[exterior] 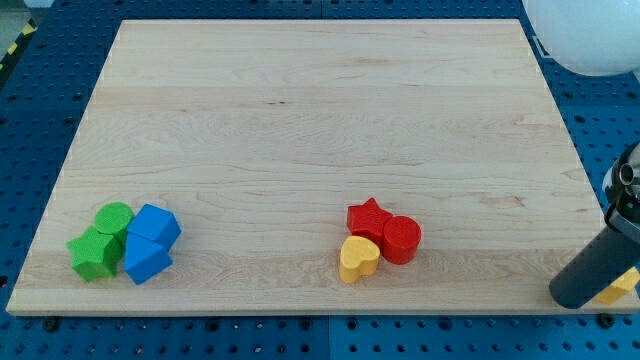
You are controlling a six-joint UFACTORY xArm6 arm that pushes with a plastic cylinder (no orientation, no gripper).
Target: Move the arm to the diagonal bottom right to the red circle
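The red circle (pixel 401 239) lies on the wooden board (pixel 300 120) at the lower middle. It touches a red star (pixel 367 217) on its left and a yellow heart (pixel 358 259) at its lower left. My dark rod comes in from the view's right edge, and my tip (pixel 573 293) rests at the board's bottom right corner, far to the right of the red circle and a little below it. A yellow block (pixel 620 288) is partly hidden just right of the tip.
A cluster sits at the bottom left: a green circle (pixel 113 217), a green star (pixel 95 254) and two blue blocks (pixel 155 225) (pixel 147 261). A white rounded object (pixel 590 35) is beyond the board's top right corner.
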